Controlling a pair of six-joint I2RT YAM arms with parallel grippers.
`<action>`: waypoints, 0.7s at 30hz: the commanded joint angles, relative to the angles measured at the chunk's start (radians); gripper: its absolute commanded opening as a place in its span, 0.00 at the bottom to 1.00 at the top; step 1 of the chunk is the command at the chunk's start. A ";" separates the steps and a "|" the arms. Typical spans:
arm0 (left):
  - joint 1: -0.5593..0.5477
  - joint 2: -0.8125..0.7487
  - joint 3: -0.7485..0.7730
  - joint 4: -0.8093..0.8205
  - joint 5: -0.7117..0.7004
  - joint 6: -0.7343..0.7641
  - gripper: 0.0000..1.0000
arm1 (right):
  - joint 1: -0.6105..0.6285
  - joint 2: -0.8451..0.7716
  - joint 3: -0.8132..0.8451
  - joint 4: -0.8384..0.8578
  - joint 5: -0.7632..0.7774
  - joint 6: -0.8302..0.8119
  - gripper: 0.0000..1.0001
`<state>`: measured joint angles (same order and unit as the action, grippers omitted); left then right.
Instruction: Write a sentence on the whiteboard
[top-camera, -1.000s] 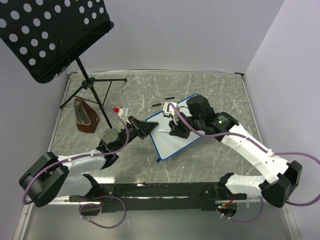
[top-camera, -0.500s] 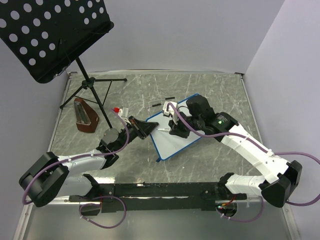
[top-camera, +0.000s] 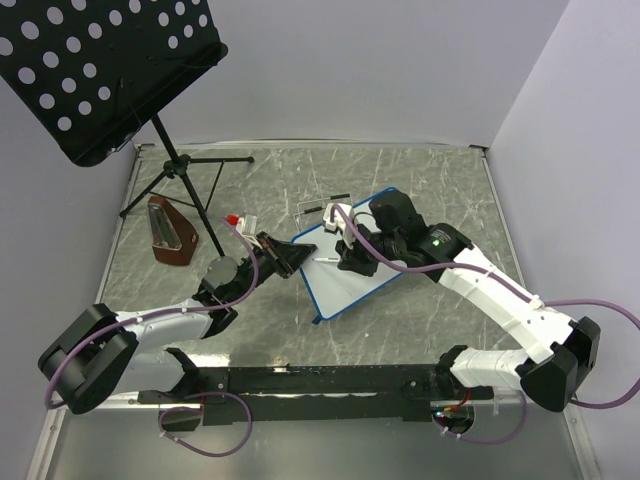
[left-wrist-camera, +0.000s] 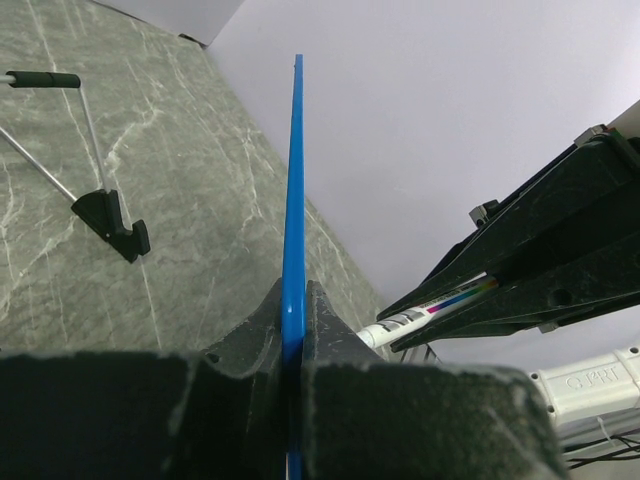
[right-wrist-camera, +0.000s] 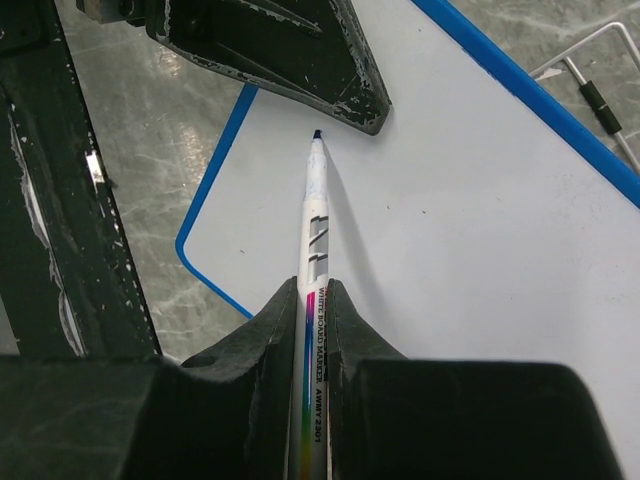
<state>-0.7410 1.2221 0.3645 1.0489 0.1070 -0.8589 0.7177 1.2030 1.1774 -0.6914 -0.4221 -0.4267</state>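
Note:
The whiteboard (top-camera: 350, 278), white with a blue frame, lies tilted at the table's middle. My left gripper (top-camera: 288, 254) is shut on its blue left edge (left-wrist-camera: 293, 180), which runs edge-on between the jaws of the left gripper (left-wrist-camera: 293, 305). My right gripper (top-camera: 348, 258) is shut on a white marker (right-wrist-camera: 314, 225). Its dark tip points at the board's white face (right-wrist-camera: 460, 230), close under the left gripper's fingers (right-wrist-camera: 300, 60). I cannot tell whether the tip touches. The marker (left-wrist-camera: 425, 312) also shows in the left wrist view. No sentence shows on the visible board face.
A black perforated music stand (top-camera: 100, 70) on tripod legs (top-camera: 185, 175) fills the back left. A brown wedge-shaped object (top-camera: 170, 236) lies near it. Thin wire legs with black tips (right-wrist-camera: 598, 98) lie behind the board.
The right gripper with the marker has edged slightly left over the board. The left gripper and the whiteboard have not moved.

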 joint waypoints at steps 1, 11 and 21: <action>-0.008 -0.039 0.025 0.186 0.003 -0.040 0.01 | 0.008 0.017 0.018 0.013 0.072 0.019 0.00; -0.008 -0.036 0.019 0.188 -0.004 -0.042 0.01 | -0.006 0.001 0.021 0.043 0.144 0.051 0.00; -0.008 -0.027 0.019 0.195 -0.004 -0.045 0.01 | -0.012 -0.008 0.019 0.053 0.126 0.060 0.00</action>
<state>-0.7399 1.2221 0.3630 1.0397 0.0719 -0.8581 0.7193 1.2072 1.1774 -0.6807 -0.3359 -0.3820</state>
